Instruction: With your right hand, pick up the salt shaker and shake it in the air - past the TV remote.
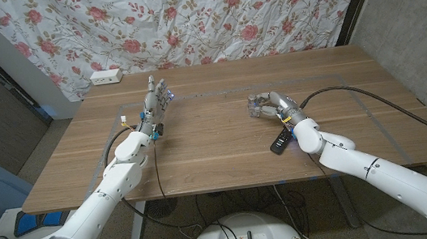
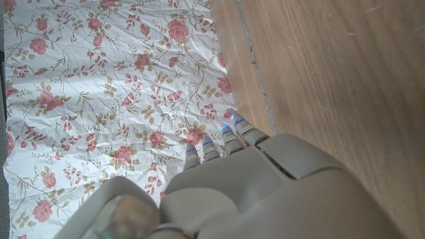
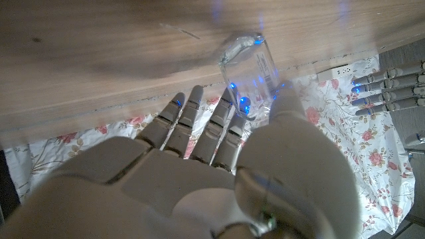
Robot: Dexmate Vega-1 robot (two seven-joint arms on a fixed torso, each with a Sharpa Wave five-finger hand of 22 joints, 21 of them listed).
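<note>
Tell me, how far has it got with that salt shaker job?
Early on. The right hand has reached over the table beyond the TV remote, and in the right wrist view its fingers are right at the clear salt shaker. Whether they already grip it I cannot tell. Lifting it and shaking it in the air remain. The left hand waits open, fingers forward.

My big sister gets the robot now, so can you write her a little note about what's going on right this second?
Right hand: past the TV remote, fingers closing around the clear salt shaker; whether the grip is firm yet, I cannot tell.
Left hand: open, holds nothing, fingers pointing forward over the wooden table.
Done: the reach to the shaker.
Left: secure the grip, lift the shaker and shake it in the air beyond the remote.
</note>
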